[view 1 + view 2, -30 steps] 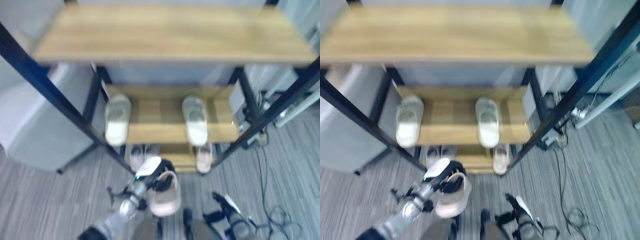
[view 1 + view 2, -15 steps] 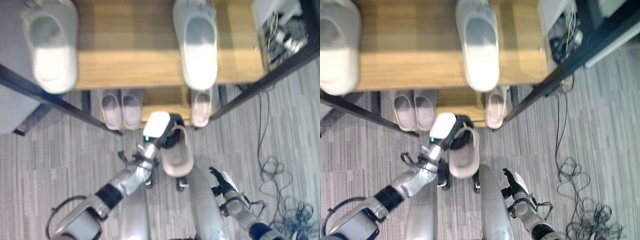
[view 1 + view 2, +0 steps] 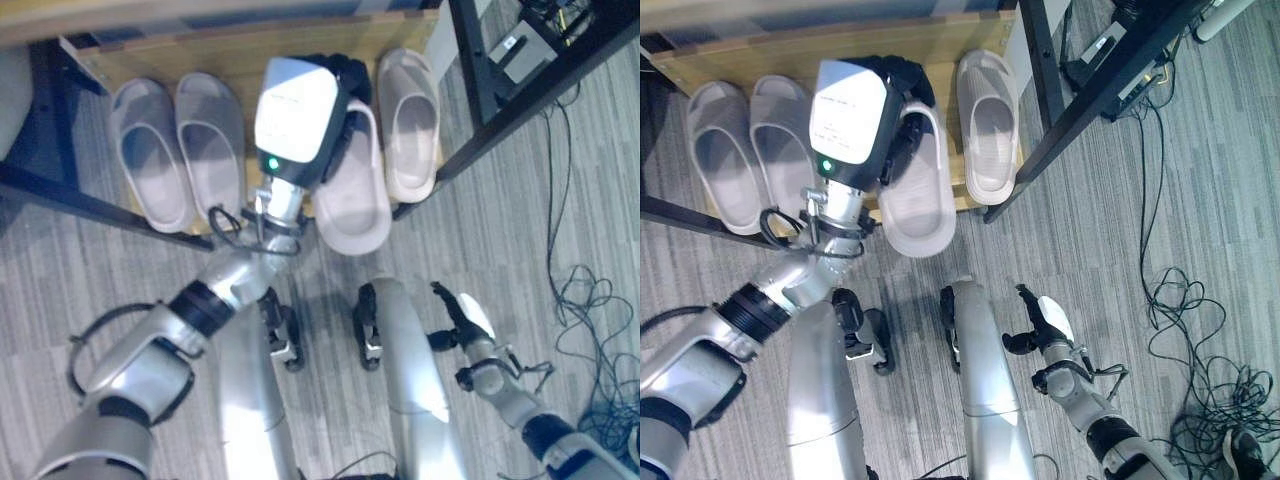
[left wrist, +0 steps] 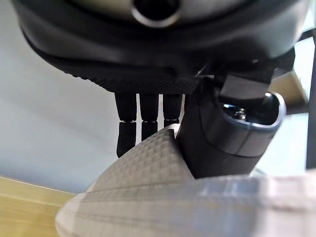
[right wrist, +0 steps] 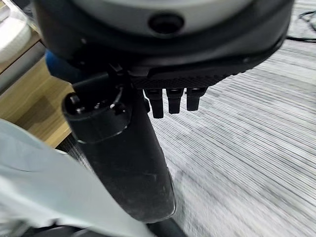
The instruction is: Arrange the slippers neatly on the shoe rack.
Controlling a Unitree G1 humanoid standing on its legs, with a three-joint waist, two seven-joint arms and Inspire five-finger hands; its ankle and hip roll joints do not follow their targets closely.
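Left hand (image 3: 335, 75): fingers and thumb clamped on pale pink foam slipper (image 3: 352, 200), at wooden bottom shelf (image 3: 235, 55) edge, between paired slippers (image 3: 175, 145) and single slipper (image 3: 408, 120). Right hand (image 3: 1045, 320): low, fingers relaxed, holding nothing

The left arm reaches forward from the lower left, stretched out and bent slightly at the elbow, its wrist carrying a white block above the left hand (image 3: 335, 80). That hand's fingers (image 4: 142, 126) and thumb are curled round a slipper (image 3: 352, 195), the thumb pressed on its ribbed side. The right arm hangs low at the lower right, with the right hand (image 3: 465, 320) near the floor, its thumb standing out and its fingers (image 5: 169, 101) relaxed, holding nothing
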